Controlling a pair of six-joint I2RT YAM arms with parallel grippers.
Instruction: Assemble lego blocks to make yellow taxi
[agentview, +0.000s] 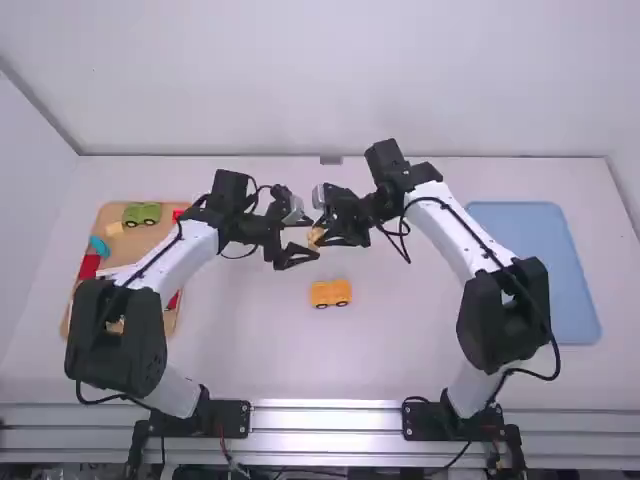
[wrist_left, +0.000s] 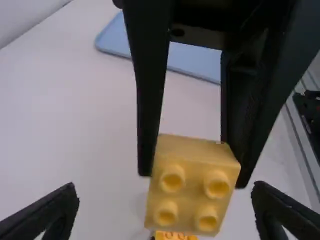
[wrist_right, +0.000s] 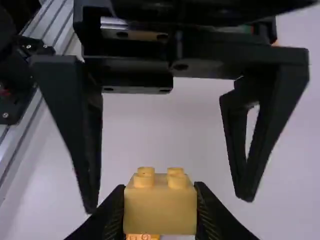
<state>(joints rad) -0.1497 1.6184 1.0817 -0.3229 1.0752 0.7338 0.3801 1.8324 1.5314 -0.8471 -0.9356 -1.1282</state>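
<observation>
Above the middle of the table my right gripper (agentview: 330, 238) is shut on a yellow block (agentview: 316, 237). Facing it from the left, my left gripper (agentview: 308, 240) stands open around the block without touching it. The left wrist view shows the block (wrist_left: 194, 185) with its studs facing the camera, between the wide-apart fingertips of my left gripper (wrist_left: 165, 207). In the right wrist view the block (wrist_right: 160, 205) is pinched by my right gripper (wrist_right: 160, 212), studs up the picture. A yellow-orange car-like piece (agentview: 331, 293) with dark wheels sits on the table below.
At the left stands a wooden tray (agentview: 100, 222) with a green car piece (agentview: 142, 213) and blue, red and yellow blocks; the left arm reaches over it. A blue tray (agentview: 540, 260) lies at the right, beside the right arm.
</observation>
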